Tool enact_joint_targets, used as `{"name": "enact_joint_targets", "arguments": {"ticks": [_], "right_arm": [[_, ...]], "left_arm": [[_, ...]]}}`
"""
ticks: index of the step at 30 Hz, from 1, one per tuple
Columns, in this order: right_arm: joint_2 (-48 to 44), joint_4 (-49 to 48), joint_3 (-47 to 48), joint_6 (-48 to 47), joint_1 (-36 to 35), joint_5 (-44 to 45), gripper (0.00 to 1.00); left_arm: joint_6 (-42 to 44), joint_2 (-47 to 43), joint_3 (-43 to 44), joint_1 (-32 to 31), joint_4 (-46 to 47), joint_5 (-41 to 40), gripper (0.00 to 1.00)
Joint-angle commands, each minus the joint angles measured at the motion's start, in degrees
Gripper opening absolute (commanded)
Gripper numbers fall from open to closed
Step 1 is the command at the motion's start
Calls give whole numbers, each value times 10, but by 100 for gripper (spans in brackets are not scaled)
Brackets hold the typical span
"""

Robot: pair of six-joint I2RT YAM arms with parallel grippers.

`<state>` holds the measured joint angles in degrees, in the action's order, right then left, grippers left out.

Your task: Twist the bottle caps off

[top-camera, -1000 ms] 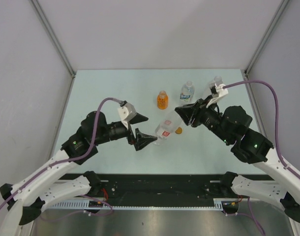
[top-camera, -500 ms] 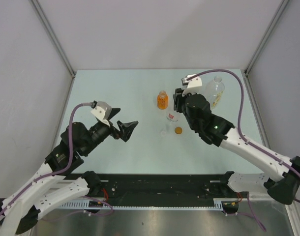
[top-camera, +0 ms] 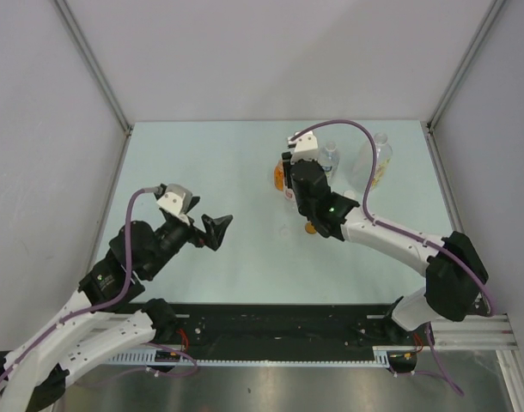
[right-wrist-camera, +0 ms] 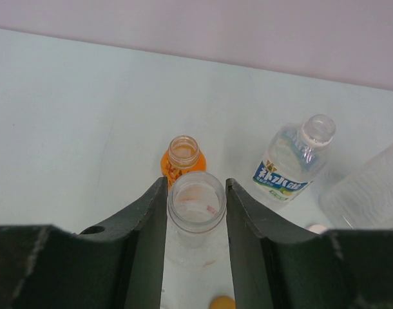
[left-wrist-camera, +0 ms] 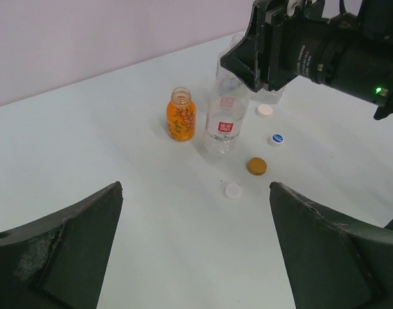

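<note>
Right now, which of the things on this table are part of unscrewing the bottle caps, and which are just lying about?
Job: large clear jug, blue-labelled bottle, red-labelled bottle gripped by the right gripper, orange bottle; on the table, near white cap, far white cap, blue cap, orange-brown cap.
Lying about: nothing loose that I can see; the open left gripper holds nothing.

From above, the right arm (top-camera: 331, 210) covers the red-labelled bottle (right-wrist-camera: 195, 212) and most of the orange bottle (top-camera: 278, 178) beyond it. In the right wrist view, picture edges cut the large jug (right-wrist-camera: 370, 193) to its right and the orange-brown cap (right-wrist-camera: 221, 302) before it
</note>
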<state>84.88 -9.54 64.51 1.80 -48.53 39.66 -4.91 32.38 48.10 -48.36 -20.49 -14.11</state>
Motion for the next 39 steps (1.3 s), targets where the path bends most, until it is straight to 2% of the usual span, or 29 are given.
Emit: {"name": "enact_joint_targets", "arguments": {"ticks": [1,8,24,27,28,30,31,34,39], "right_arm": [[15,-81,-10,0,12,1,0],[21,-100,-37,17,27,-25,0],[32,-73,-54,47,35,-51,1],[30,-69,-56,49,34,-51,11],[31,-67,-56,49,35,-51,21],[28,-65,-56,48,35,-51,30],[28,-65,-56,48,34,-49,38],[26,-61,-57,47,34,-48,49],[22,-57,-57,51,33,-44,58]], "left_arm": [[12,-2,-7,-1,4,-15,100],[17,15,-10,-1,6,-8,100],[5,49,-13,0,23,10,100],[3,53,-13,-1,24,14,100],[2,53,-13,-1,25,15,100],[3,53,-13,-1,26,14,100],[3,53,-13,-1,26,15,100],[5,55,-13,-1,26,17,100],[4,58,-13,-1,26,18,100]]}}
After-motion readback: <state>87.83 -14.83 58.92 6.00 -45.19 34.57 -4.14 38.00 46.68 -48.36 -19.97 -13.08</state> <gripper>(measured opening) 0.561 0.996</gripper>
